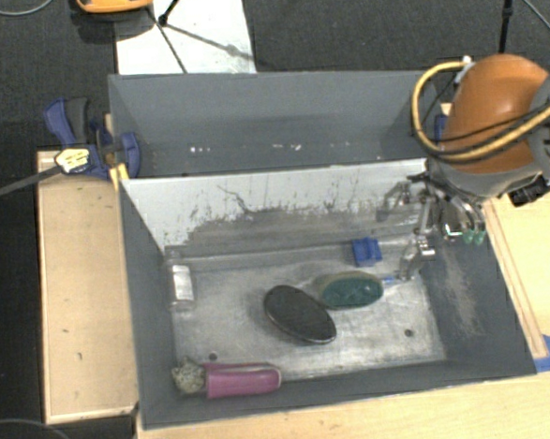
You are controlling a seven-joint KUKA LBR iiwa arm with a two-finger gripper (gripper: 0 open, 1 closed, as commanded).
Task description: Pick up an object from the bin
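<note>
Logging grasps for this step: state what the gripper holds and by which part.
Nothing visibly held. The gripper hangs near the right wall of the bin, just right of the green oval.

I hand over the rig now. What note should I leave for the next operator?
Gripper: low at the right side of the bin, holding nothing visible.
Nearest, to its left: green oval and small blue block.
Black oval mid-floor beside the green one.
Purple cylinder and grey lump at front left; pale block by left wall.
Done: nothing picked.
Left: grasp one thing, lift it out.
</note>
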